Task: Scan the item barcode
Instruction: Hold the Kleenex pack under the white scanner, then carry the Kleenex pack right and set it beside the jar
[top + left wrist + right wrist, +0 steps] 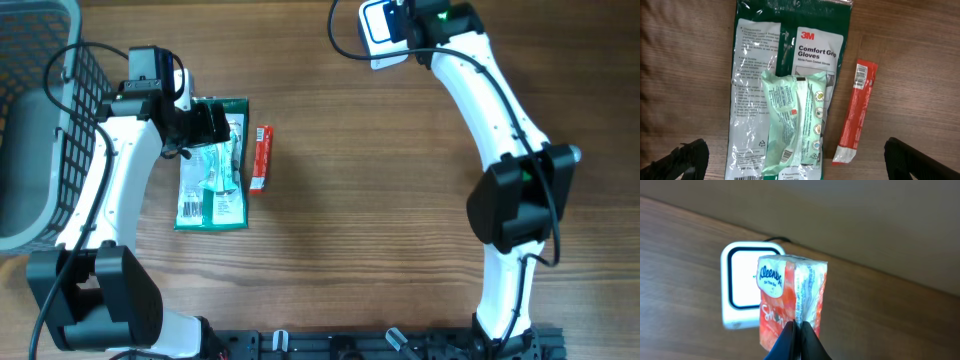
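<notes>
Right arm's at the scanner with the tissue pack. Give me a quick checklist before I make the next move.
1. Grip: right gripper shut on the tissue pack at its lower edge: ok.
2. Alignment: the pack overlaps the scanner and its lit window in the right wrist view: ok.
3. Barcode facing the scanner: cannot tell; none shows on the visible faces.
4. Left gripper open and empty above the gloves pack: ok.
5. Next items separated: not ok; the green packet lies on the gloves pack, and only the red stick lies apart.
</notes>
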